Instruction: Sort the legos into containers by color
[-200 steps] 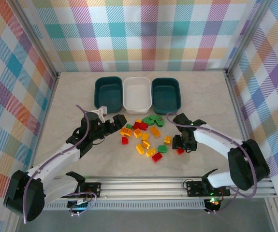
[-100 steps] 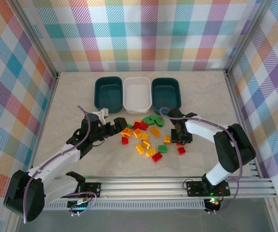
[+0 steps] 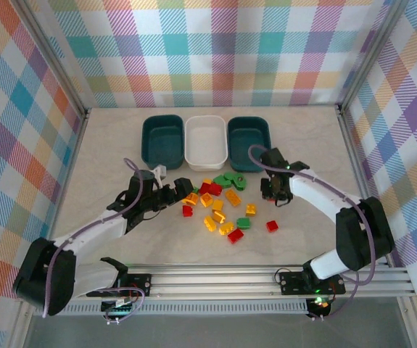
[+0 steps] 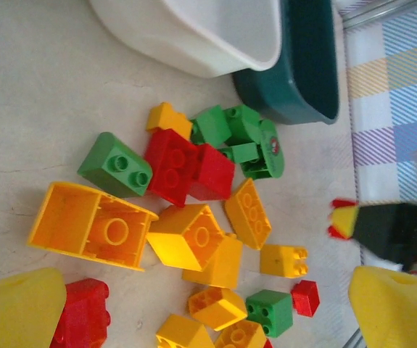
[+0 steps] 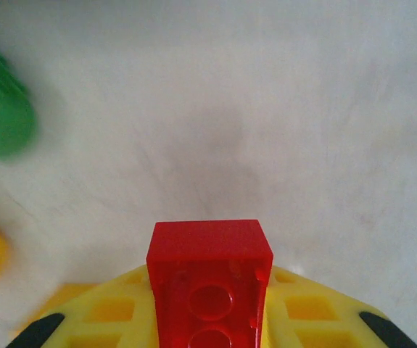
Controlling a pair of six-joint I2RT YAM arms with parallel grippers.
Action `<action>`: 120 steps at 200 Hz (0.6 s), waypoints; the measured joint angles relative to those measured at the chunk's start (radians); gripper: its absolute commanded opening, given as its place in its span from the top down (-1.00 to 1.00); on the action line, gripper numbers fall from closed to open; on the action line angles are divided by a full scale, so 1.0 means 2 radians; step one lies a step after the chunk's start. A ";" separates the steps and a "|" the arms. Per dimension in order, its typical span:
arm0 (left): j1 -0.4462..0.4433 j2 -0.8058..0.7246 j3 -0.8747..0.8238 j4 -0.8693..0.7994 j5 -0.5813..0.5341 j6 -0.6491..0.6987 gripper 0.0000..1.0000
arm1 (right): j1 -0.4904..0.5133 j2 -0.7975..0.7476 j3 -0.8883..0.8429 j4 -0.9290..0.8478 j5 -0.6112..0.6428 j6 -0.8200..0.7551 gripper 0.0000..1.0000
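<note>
At the table's [image 3: 106, 145] far side, the three containers [image 3: 206, 142] are lined up, with the legos [image 3: 219, 203] heaped just near of them. The left gripper [image 3: 175, 193] is spread wide at the pile's left edge, likely for a pick. A red brick [image 5: 209, 279] is clamped in the right gripper [image 3: 274, 190] near the right teal bin [image 3: 249, 143], presumably for dropping. From above, that brick can barely be made out behind the gripper.

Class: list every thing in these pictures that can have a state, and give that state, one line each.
Left teal bin, empty.
White bin, empty.
Right teal bin, empty.
Bricks, loose mixed pile, unsorted.
Left gripper, jaws open, holding nothing.
Right gripper, jaws shut on red brick.
</note>
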 measured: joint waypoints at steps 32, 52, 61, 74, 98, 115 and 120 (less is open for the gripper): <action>0.000 0.042 0.003 0.032 0.005 -0.018 -1.00 | -0.020 0.064 0.133 0.023 -0.002 -0.025 0.54; 0.000 0.038 0.005 0.038 0.002 -0.019 -1.00 | -0.027 0.141 0.218 0.037 -0.006 -0.043 0.53; 0.000 0.032 0.005 0.037 -0.001 -0.017 -1.00 | -0.029 0.177 0.254 0.036 -0.007 -0.050 0.53; 0.000 0.020 0.006 0.033 -0.008 -0.011 -1.00 | -0.032 0.230 0.304 0.035 -0.009 -0.060 0.52; 0.000 0.002 0.015 0.020 -0.015 0.003 -1.00 | -0.032 0.300 0.372 0.023 -0.010 -0.073 0.48; 0.000 -0.001 0.019 0.016 -0.018 0.010 -1.00 | -0.032 0.333 0.413 0.005 -0.011 -0.081 0.45; 0.000 -0.001 0.019 0.014 -0.019 0.011 -1.00 | -0.032 0.340 0.424 0.000 -0.011 -0.083 0.43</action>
